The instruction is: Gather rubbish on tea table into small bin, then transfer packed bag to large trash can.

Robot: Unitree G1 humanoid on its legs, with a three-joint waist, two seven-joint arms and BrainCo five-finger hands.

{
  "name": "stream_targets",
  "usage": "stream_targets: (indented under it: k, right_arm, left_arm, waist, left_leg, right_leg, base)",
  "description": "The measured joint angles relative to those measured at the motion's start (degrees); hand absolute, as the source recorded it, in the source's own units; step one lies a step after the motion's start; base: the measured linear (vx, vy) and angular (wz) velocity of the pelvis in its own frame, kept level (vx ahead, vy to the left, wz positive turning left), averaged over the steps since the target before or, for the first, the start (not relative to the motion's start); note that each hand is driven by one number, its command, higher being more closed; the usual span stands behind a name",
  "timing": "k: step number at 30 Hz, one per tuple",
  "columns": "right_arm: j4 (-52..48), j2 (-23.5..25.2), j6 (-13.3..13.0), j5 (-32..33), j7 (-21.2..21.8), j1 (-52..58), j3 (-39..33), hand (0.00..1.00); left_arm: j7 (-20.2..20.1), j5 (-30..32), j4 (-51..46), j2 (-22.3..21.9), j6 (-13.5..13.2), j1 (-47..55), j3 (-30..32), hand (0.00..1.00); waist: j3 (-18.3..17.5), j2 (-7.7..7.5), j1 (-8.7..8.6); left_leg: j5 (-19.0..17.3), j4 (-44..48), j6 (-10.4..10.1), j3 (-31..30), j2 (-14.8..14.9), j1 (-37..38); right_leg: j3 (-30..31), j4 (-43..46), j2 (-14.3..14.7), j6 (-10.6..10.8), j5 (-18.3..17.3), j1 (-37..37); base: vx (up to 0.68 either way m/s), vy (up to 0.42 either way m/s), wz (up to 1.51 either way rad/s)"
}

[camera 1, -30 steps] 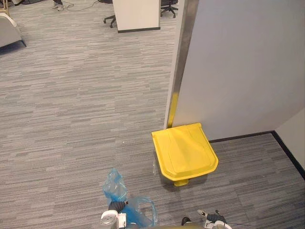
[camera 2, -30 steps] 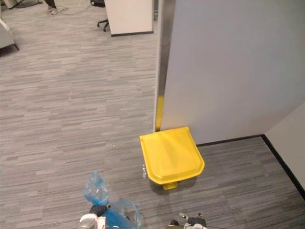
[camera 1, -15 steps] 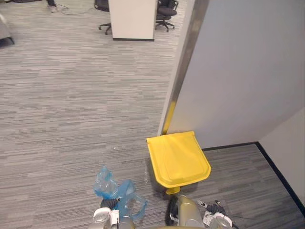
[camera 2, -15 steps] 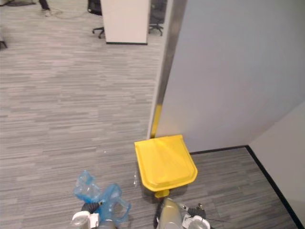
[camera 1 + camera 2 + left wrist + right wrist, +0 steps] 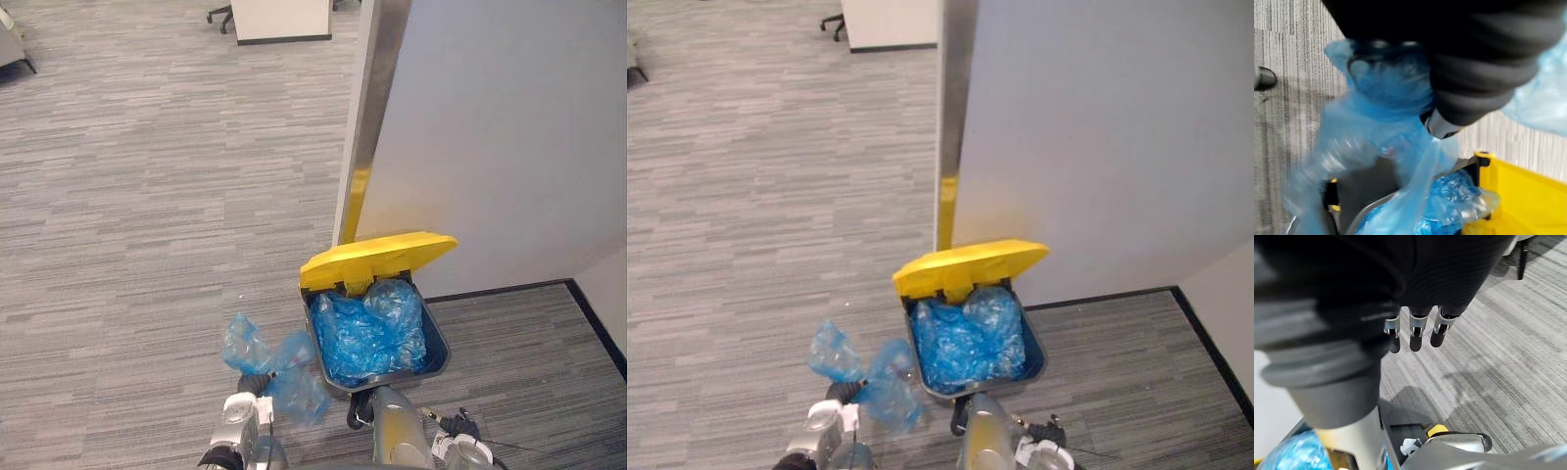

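One can (image 5: 443,354) at 12 o'clock, yellow lid (image 5: 377,259) tipped up, blue liner (image 5: 367,328) inside. Blue bag (image 5: 284,372) hangs at its 9 o'clock, just beside the rim; my left hand (image 5: 253,384) pinches its neck. On my right hand (image 5: 1418,330) fingers hang straight, relaxed.

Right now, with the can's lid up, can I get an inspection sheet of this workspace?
Surface: grey carpet floor.
Job's things: large trash can, yellow lid raised, blue liner inside; packed bag, blue, hanging beside the can's left side, not yet in.
Clutter: nothing seen.
Hands: left hand shut on the packed bag; right hand open, fingers straight, holding nothing.
Cables: nothing seen.
Surroundings: pale partition wall with metal edge behind the can; chair base and cabinet far off.
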Motion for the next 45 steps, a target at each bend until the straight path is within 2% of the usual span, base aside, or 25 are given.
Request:
stream_targets:
  k: [4,5,7,9,10,12,13,14,15,16,17,19,20,23,25,31,37,45]
  right_arm:
    - [-2.10,-0.58,0.10,-0.56,-0.02,-3.00,8.23,0.00]
    - [-2.73,-0.59,0.07,-1.15,-0.01,-4.98,11.44,0.00]
    - [-5.68,-0.34,-0.22,-3.29,-0.05,-12.70,19.60,0.00]
    - [-6.71,-0.52,-0.83,-4.41,-0.17,-16.54,21.48,0.00]
    - [-6.74,-1.12,-1.19,-4.84,-0.42,-20.81,22.49,0.00]
    - [-6.75,-2.52,-1.32,-4.84,-0.83,-25.36,23.15,0.00]
    - [-6.65,-3.44,-1.21,-4.83,-0.89,-27.18,23.56,0.00]
    - [-6.67,-6.23,-1.18,-4.82,-1.12,-30.72,24.03,0.00]
    - [-6.67,-7.79,-1.07,-4.82,-1.36,-32.27,24.44,0.00]
    - [-6.68,-8.63,-1.00,-4.81,-1.39,-33.12,24.57,0.00]
    - [-6.50,-12.26,-0.79,-4.76,-1.89,-37.60,24.68,0.00]
    - [-6.37,-15.53,-0.51,-4.54,-1.88,-42.55,24.70,0.00]
    - [-6.27,-17.43,-0.26,-3.96,-1.89,-45.76,24.74,0.00]
    - [-6.27,-20.32,-0.24,-2.14,-2.02,-50.35,24.80,0.00]
    - [-6.19,-22.71,-0.26,-0.35,-2.45,-52.20,24.86,0.00]
    - [-3.35,-23.54,-0.35,2.61,-2.98,-55.21,24.93,0.00]
    - [-1.38,-25.06,-0.38,4.69,-2.99,-56.07,24.97,0.00]
    - [-0.59,-25.32,-0.35,4.68,-2.90,-56.05,24.97,0.00]
  left_arm:
    - [0.00,-0.03,-1.88,0.38,-0.16,-0.24,-0.87,1.00]
    - [0.08,-0.05,-2.52,0.66,-0.17,-0.42,-1.26,1.00]
    - [0.47,-0.21,-4.95,1.84,-0.29,-1.23,-2.66,1.00]
    - [1.02,-0.68,-6.96,2.00,-0.35,-1.31,-2.75,1.00]
    - [1.65,-1.52,-9.19,2.33,-0.49,-1.87,-2.81,1.00]
    - [2.12,-2.71,-11.33,3.15,-1.36,-3.26,-3.32,1.00]
    - [2.47,-3.20,-12.78,3.70,-1.69,-3.87,-3.61,1.00]
    - [2.84,-4.37,-14.83,4.31,-2.56,-4.75,-4.50,1.00]
    - [2.84,-4.81,-15.65,4.53,-2.64,-4.97,-4.95,1.00]
    - [2.84,-4.87,-16.13,4.57,-2.70,-4.98,-5.06,1.00]
    - [2.82,-5.75,-18.28,5.68,-3.45,-6.58,-6.17,1.00]
    - [2.82,-6.14,-18.92,7.31,-4.15,-8.44,-7.73,1.00]
    - [2.84,-6.96,-19.22,7.75,-4.16,-8.17,-8.48,1.00]
    - [2.81,-8.15,-21.62,9.07,-4.17,-7.04,-11.01,1.00]
    - [2.68,-9.21,-24.64,9.41,-4.62,-7.12,-13.72,1.00]
    - [0.99,-11.23,-31.37,9.42,-5.36,-7.74,-19.58,1.00]
    - [-0.47,-12.84,-39.03,10.94,-6.13,-7.27,-25.45,1.00]
    - [-0.60,-14.83,-55.38,11.68,-7.41,-8.57,-31.26,1.00]
  waist:
    - [-0.71,-0.31,0.63]
    - [-0.71,-0.32,1.09]
    - [-0.45,-0.29,2.16]
    - [-0.34,-0.17,2.72]
    - [0.87,-0.14,3.28]
    - [2.56,-0.36,3.93]
    - [3.37,-1.09,4.08]
    - [4.40,-1.16,4.10]
    - [4.46,-1.16,4.13]
    - [4.47,-0.98,4.13]
    - [6.12,-1.43,4.46]
    - [8.82,-2.54,4.44]
    - [9.63,-2.23,4.48]
    - [10.20,-1.92,4.43]
    - [10.25,-1.92,4.41]
    - [10.25,-1.92,2.74]
    - [10.25,-1.92,2.59]
    - [10.22,-2.00,2.22]
  left_leg:
    - [0.77,1.50,0.48,-3.47,0.61,-6.50]
    - [1.12,1.91,1.10,-4.24,0.94,-8.27]
    - [2.93,2.86,3.72,-6.37,1.63,-12.79]
    - [3.83,3.52,4.65,-6.46,2.13,-14.75]
    - [3.83,2.74,5.18,-7.17,2.55,-15.40]
    - [3.92,1.14,4.81,-8.96,2.90,-16.90]
    - [4.11,2.90,3.17,-9.59,2.53,-18.05]
    - [2.88,15.09,3.71,-7.86,1.11,-23.62]
    - [2.19,18.79,5.34,-6.25,0.14,-25.00]
    - [1.89,18.98,5.89,-5.25,-0.26,-25.07]
    - [-2.26,16.32,5.28,-3.11,0.31,-25.51]
    - [-1.93,16.31,5.26,-4.00,-0.49,-26.82]
    - [-1.45,16.28,4.88,-4.85,-0.38,-27.88]
    - [-1.40,15.66,4.79,-6.80,-0.30,-29.32]
    - [-0.46,14.09,3.41,-8.15,-0.13,-29.11]
    - [0.76,12.62,2.85,-10.03,0.11,-29.00]
    - [0.77,12.72,2.87,-10.21,0.47,-28.36]
    - [0.82,11.84,2.95,-11.05,0.66,-27.81]
  right_leg:
    - [-2.50,-0.90,-0.70,-0.54,0.50,-3.08]
    - [-3.32,-1.33,-0.56,-0.25,0.91,-3.83]
    - [-5.69,-2.61,-0.25,-0.30,1.25,-5.41]
    - [-6.28,-2.88,-0.04,-0.36,1.29,-6.13]
    - [-6.45,-3.26,0.55,-0.35,1.30,-6.25]
    - [-7.14,-5.13,0.98,-0.78,1.76,-6.25]
    - [-7.91,-6.92,0.85,-1.37,2.43,-6.31]
    - [-9.85,-9.68,0.89,-1.68,4.05,-6.44]
    - [-10.31,-10.16,1.07,-1.69,5.30,-7.06]
    - [-10.31,-9.98,1.28,-1.44,5.46,-7.49]
    - [-8.68,-8.21,2.12,-1.81,6.58,-10.24]
    - [-7.13,-10.06,2.94,-3.29,8.43,-11.07]
    - [-7.27,-12.01,3.90,-3.53,9.47,-11.10]
    - [-8.31,-13.09,4.75,-3.78,9.71,-11.39]
    - [-9.02,-13.26,5.31,-3.76,8.99,-11.27]
    - [-10.43,-13.02,5.74,-4.02,8.01,-11.00]
    - [-10.78,-13.47,5.99,-4.03,8.00,-9.88]
    - [-11.74,-16.01,7.30,-4.00,7.96,-8.43]
  base:
    - [-0.08,-0.150,0.44]
    - [-0.07,-0.176,0.42]
    - [-0.05,-0.198,0.54]
    - [-0.06,-0.176,0.36]
    - [-0.11,-0.226,0.51]
    - [-0.12,-0.167,0.56]
    - [-0.15,-0.154,0.63]
    - [-0.22,-0.156,0.54]
    - [-0.22,-0.113,0.33]
    - [-0.24,-0.055,0.19]
    - [-0.17,-0.053,0.17]
    - [-0.16,-0.101,0.23]
    - [-0.13,-0.089,0.15]
    - [-0.09,-0.074,0.08]
    - [-0.02,-0.101,0.15]
    - [-0.01,-0.069,0.09]
    - [-0.06,-0.035,0.03]
    - [-0.07,-0.062,0.02]
